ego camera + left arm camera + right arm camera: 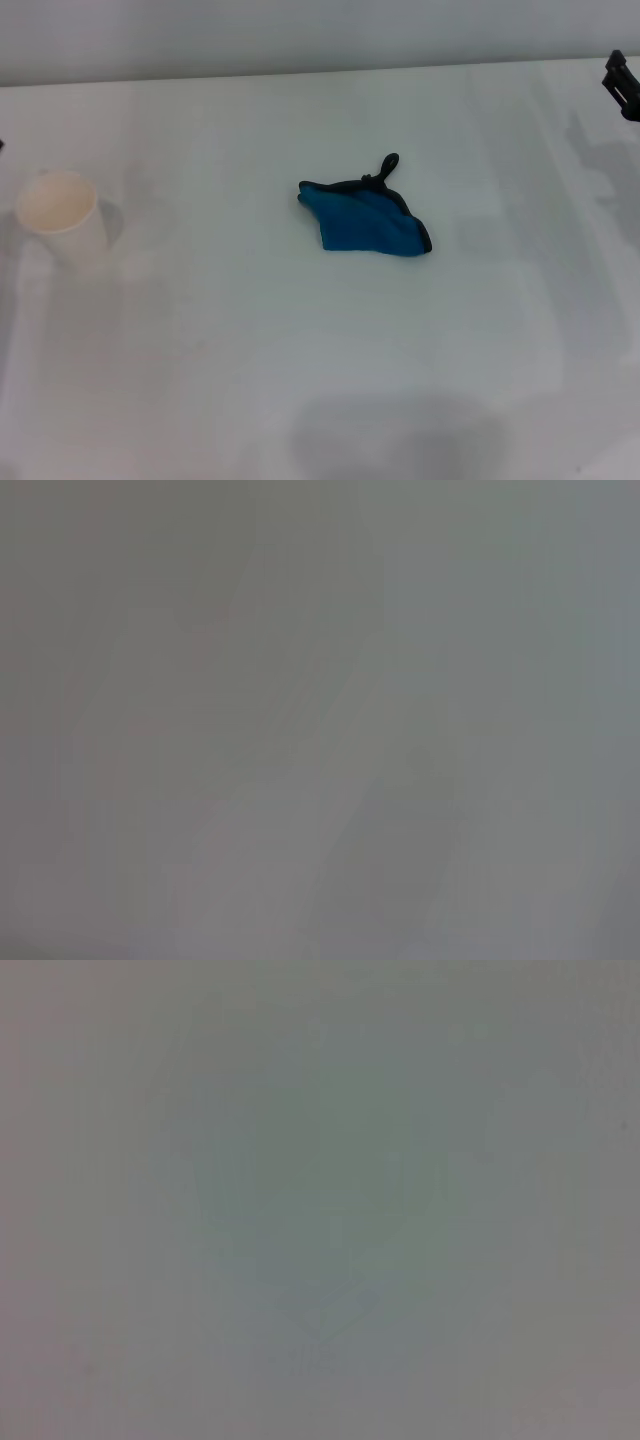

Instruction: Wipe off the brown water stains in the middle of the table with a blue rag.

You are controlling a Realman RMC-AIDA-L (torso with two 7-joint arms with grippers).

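At the far right edge of the head view, you have only a small black piece of the right gripper (622, 85) showing, raised near the back of the table (300, 380) and well apart from everything on it. You cannot tell from that sliver how its jaws stand, and it touches nothing you can see. Your left gripper shows only as a tiny black tip at the left edge of the head view. Neither wrist view helps you here: each gives only a plain grey blur with faint shadows, and no part of either gripper can be made out in them.

Moving in from that edge, you find the blue rag (364, 218) lying near the middle of the table, crumpled and folded into a rough wedge with its black stitched edging along the far side. Its small black loop (387, 164) sticks out from the far corner and lies flat on the surface. Nothing holds or touches the rag.

You will not make out the brown water stains around the rag; the white top beside it looks even, and whatever sits beneath the cloth is hidden from you.

Well off to the left, a white paper cup (62, 222) with a pale beige inside stands upright on the table, far from the rag.

The table itself is white and smooth, with soft grey shadows at the right side and along the near edge. Behind it a plain pale wall (300, 30) runs across the back.
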